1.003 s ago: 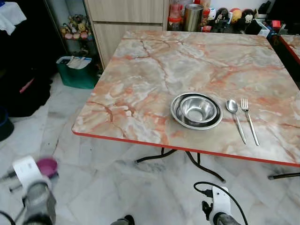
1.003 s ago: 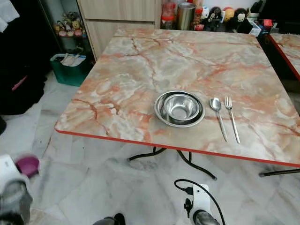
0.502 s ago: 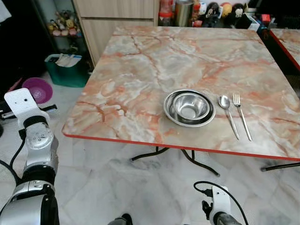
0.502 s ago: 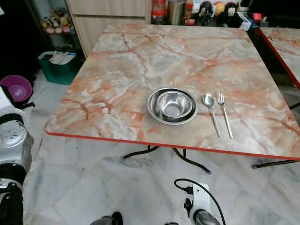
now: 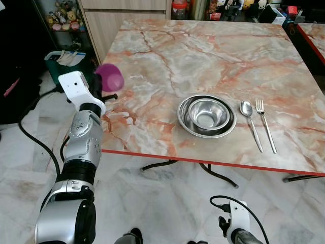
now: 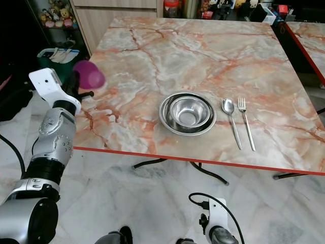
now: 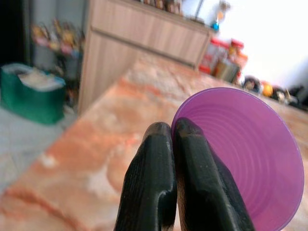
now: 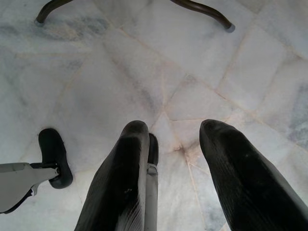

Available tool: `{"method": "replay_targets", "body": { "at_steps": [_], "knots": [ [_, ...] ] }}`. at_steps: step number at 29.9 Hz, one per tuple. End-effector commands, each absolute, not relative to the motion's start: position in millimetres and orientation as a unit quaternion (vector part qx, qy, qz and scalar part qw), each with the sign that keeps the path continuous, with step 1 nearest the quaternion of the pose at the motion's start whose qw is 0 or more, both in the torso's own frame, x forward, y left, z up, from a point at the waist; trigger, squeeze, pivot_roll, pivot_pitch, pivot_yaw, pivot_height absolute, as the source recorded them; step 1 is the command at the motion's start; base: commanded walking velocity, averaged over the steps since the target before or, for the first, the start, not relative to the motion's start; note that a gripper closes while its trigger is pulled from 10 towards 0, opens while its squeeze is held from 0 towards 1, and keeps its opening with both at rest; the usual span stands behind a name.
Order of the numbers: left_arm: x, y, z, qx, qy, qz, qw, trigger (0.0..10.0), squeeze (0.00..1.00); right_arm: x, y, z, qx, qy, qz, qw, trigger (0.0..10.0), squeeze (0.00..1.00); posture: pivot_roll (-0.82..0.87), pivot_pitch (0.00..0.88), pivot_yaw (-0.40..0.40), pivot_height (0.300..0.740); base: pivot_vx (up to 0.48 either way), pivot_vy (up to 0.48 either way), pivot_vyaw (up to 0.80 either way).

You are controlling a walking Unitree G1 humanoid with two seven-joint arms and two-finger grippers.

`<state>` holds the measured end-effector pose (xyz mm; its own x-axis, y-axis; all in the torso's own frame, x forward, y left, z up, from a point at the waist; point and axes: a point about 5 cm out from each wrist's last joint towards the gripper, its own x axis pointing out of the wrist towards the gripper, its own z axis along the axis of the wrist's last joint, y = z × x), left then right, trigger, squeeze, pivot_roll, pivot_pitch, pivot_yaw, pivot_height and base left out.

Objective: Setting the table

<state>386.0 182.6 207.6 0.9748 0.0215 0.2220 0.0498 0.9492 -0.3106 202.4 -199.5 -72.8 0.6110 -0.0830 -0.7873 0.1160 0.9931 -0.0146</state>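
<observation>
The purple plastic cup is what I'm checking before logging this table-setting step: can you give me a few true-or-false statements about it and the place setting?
1. The left gripper pinches the rim of the purple plastic cup. True.
2. The cup already stands on the marble-patterned table. False: it is held up by the table's left edge.
3. A small steel bowl sits inside a wider steel dish. True.
4. The steel fork lies between the dish and the steel spoon. False: the spoon is next to the dish, the fork beyond it.
5. The right gripper grips the fork. False: it hangs open over the floor.
</observation>
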Motion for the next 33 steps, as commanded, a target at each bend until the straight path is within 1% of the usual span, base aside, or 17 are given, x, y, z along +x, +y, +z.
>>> {"method": "replay_targets", "body": {
  "at_steps": [1,2,6,10,15,21,33],
  "knots": [
    [387,178,219,-0.165,-0.115,-0.027,0.979,10.0,0.00,196,-200,-76,0.021,0.448,-0.059,0.892,10.0,0.00,0.03,0.168,0.022,0.740,0.000,0.000,0.00],
    [388,173,221,-0.160,-0.107,-0.045,0.980,10.0,0.00,195,-200,-77,0.021,0.448,-0.060,0.892,10.0,0.00,0.03,0.165,0.023,0.740,0.000,0.000,0.00],
    [389,167,224,-0.154,-0.105,-0.061,0.980,10.0,0.00,194,-200,-77,0.020,0.450,-0.059,0.891,10.0,0.00,0.03,0.153,0.024,0.740,0.000,0.000,0.00],
    [390,168,217,-0.159,-0.092,-0.053,0.982,10.0,0.00,194,-199,-78,0.018,0.453,-0.057,0.890,10.0,0.00,0.03,0.150,0.026,0.740,0.000,0.000,0.00],
    [389,166,221,-0.157,-0.096,-0.063,0.981,10.0,0.00,193,-199,-78,0.021,0.455,-0.061,0.888,10.0,0.00,0.03,0.164,0.024,0.740,0.000,0.000,0.00],
    [389,170,223,-0.155,-0.099,-0.059,0.981,10.0,0.00,194,-199,-77,0.017,0.455,-0.055,0.889,10.0,0.00,0.04,0.171,0.024,0.740,0.000,0.000,0.00],
    [387,169,225,-0.152,-0.104,-0.060,0.981,10.0,0.00,195,-198,-77,0.027,0.456,-0.056,0.888,10.0,0.00,0.03,0.182,0.023,0.740,0.265,0.000,0.00]
  ]
}}
